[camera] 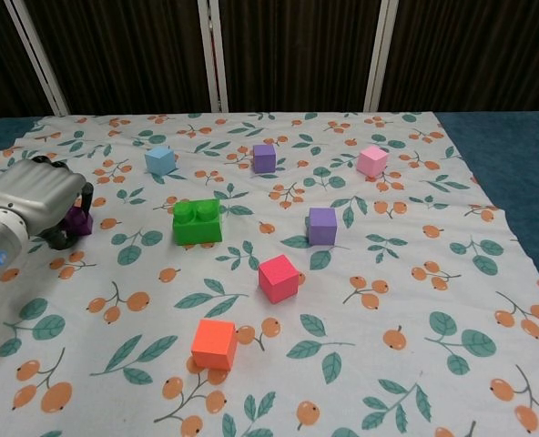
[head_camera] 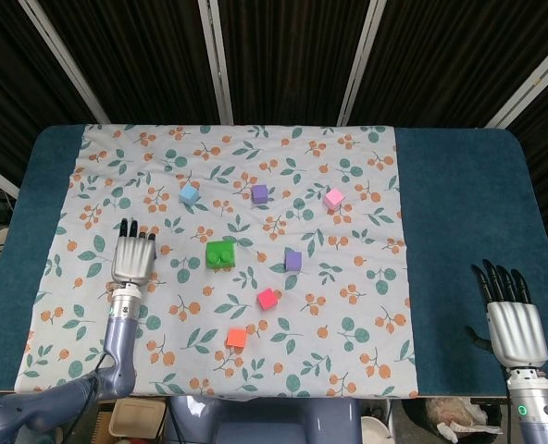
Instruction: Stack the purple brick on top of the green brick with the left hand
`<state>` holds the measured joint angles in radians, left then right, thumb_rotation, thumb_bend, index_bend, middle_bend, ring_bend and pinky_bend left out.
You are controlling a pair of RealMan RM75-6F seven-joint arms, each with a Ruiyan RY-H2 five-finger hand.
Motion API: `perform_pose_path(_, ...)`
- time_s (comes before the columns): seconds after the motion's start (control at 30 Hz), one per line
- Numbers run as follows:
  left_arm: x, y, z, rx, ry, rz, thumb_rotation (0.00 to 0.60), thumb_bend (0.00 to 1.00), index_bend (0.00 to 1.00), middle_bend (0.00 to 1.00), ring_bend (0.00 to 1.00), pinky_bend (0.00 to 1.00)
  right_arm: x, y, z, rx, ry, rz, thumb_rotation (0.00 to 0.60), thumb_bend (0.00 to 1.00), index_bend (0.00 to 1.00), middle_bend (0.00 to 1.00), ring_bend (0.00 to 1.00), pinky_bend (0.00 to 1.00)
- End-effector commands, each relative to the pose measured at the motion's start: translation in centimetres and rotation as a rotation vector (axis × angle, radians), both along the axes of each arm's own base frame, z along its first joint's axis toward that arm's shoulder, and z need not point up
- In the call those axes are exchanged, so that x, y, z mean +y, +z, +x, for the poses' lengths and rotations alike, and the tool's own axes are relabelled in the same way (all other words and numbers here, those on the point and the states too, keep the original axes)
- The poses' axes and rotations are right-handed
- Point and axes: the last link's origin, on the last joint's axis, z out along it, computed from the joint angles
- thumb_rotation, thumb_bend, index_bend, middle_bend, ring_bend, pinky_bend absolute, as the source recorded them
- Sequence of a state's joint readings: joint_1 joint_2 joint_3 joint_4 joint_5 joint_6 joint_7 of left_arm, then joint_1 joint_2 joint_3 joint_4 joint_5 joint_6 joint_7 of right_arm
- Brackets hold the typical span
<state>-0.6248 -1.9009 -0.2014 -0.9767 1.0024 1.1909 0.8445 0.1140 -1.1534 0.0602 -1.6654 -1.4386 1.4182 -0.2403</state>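
Observation:
The green brick, with two studs on top, sits on the floral cloth left of centre. My left hand is to its left, a short gap away, with fingers curled around the dark purple brick. Only a corner of that brick shows in the chest view, under the fingers and on the cloth. The head view hides it beneath the hand. My right hand rests at the near right on the blue table with fingers apart, holding nothing.
Cubes lie around the green brick: light blue, two lilac ones, pink, magenta and orange. The floral cloth covers the table's middle and left.

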Motion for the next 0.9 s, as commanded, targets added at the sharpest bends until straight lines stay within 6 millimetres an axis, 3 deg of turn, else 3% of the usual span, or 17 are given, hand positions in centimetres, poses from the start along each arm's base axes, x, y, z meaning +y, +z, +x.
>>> perform_pose_path(0.03,0.0,0.0,0.3,-0.004,-0.007,0.007,0.6,0.39,0.43,0.49,0.16,0.13,0.0,0.0,0.0,-0.002,0.001,-0.001,0.6,0.19,0.0,0.0,0.0,0.0)
perform_pose_path(0.4,0.0,1.1,2.6,0.0,-0.071,0.011,0.6,0.43,0.44,0.5,0.16,0.13,0.2,-0.1,0.1,-0.005,0.008,0.006,0.6,0.19,0.0,0.0,0.0,0.0)
perform_pose_path(0.9,-0.1,2.9,13.1,-0.141,-0.119,-0.125,0.6,0.42,0.44,0.5,0.16,0.13,0.0,-0.2,0.1,0.005,-0.003,0.012,0.6,0.19,0.0,0.0,0.0,0.0)
